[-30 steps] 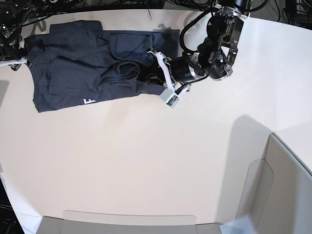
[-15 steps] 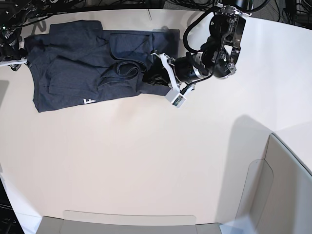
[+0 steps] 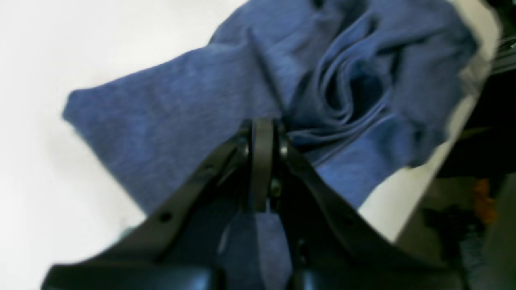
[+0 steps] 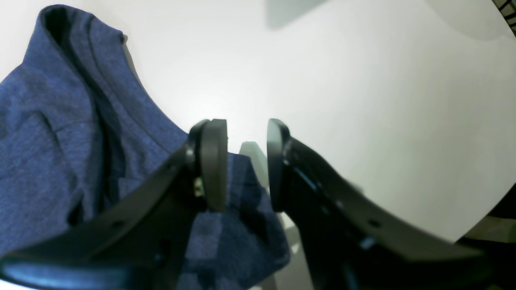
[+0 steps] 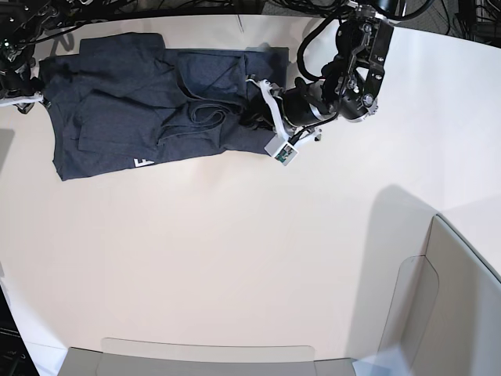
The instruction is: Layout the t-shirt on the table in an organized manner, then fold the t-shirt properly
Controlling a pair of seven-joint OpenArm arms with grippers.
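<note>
T-shirt (image 5: 149,102) lies crumpled along the far edge of the table (image 5: 235,258), spread from the far-left corner toward the middle, with loose folds bunched near its centre and a scrap of white lettering showing at its near hem. Left gripper (image 3: 263,137) sits at the shirt's right-hand end in the base view; its jaws are pressed together, and in the left wrist view their tips meet in front of a gathered ridge of fabric in the picture — how high they are over it, and whether a pinch of cloth is caught between them, cannot be told, since the fingers cover the spot and the picture is blurred. Right gripper (image 4: 246,161) is at the shirt's opposite end, at the table's far-left corner; its jaws stand partly apart, with bare table visible through the gap and nothing between the pads. One finger (image 4: 213,161) overlaps the shirt's edge in the right wrist view, though it is well above the cloth, not touching. In the base view the right arm is mostly cut off by the frame edge — only a dark bit of it shows. Left arm (image 5: 352,70) hides the shirt's right hem.
</note>
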